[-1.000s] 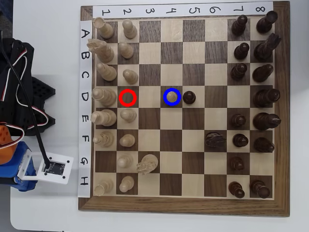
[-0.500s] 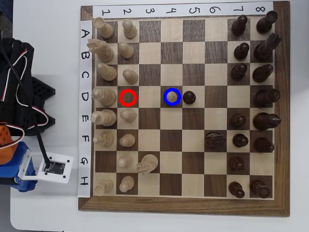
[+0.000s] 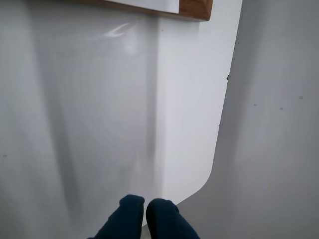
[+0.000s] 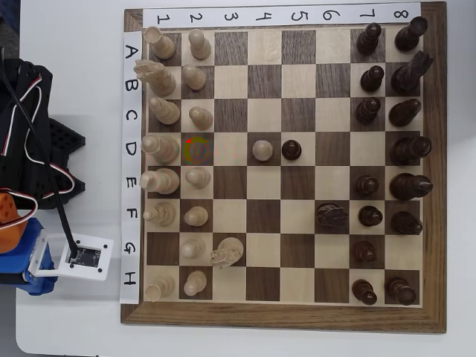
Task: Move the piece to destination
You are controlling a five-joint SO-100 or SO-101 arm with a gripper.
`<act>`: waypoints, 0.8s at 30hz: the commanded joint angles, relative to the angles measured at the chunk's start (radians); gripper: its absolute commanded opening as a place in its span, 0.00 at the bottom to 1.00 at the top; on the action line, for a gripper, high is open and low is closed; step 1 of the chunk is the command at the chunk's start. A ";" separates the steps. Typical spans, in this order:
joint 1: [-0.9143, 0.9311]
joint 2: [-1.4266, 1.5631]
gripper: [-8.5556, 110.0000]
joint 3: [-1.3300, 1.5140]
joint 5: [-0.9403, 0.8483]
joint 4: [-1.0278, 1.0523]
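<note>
In the overhead view a lone pale pawn (image 4: 262,149) stands on a dark square in row D, column 4. A dark brown pawn (image 4: 291,149) stands just to its right. A ring with red in it (image 4: 198,151) marks the empty dark square at D2. No blue ring shows in either view. The arm (image 4: 30,149) is folded off the board's left side. In the wrist view my gripper (image 3: 145,211) has its dark blue fingertips together with nothing between them, over the white table.
The chessboard (image 4: 286,316) holds pale pieces in columns 1 and 2 and dark pieces in columns 6 to 8. A pale knight (image 4: 227,252) stands at G3. The board's corner (image 3: 195,9) shows at the top of the wrist view. A white camera module (image 4: 80,257) lies left of the board.
</note>
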 commanded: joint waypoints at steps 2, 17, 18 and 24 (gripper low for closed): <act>-0.009 0.058 0.08 -0.012 -0.003 -0.026; -0.012 0.058 0.08 -0.018 -0.005 -0.008; -0.012 0.058 0.08 -0.018 -0.005 -0.008; -0.012 0.058 0.09 -0.018 0.009 -0.008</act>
